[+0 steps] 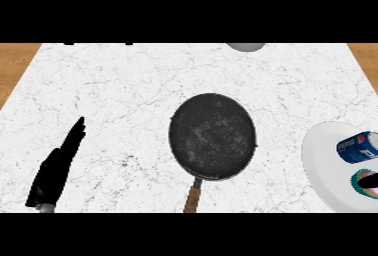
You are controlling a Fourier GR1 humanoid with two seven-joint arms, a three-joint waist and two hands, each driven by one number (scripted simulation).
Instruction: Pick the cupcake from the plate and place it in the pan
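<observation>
White marble with thin grey veins covers the bench [133, 80], and strips of brown wood show at its far left and far right corners. At the right edge of the view lies a round white plate [325, 165], cut off by the frame. On the near part of this plate sits the cupcake [363, 181] with a teal wrapper and pink top; only a part of it shows, and something dark at the frame edge covers part of it. Just beyond it, on the same plate, a blue drink can [358, 147] lies on its side. To the left of the plate, near the middle of the bench, rests the dark round frying pan [212, 135] with a brown wooden handle pointing toward the near edge; nothing lies in it. Well to the left, the black left hand [57, 167] rests with straight, open fingers pointing far. A pale grey rounded object [246, 46] shows at the far edge.
</observation>
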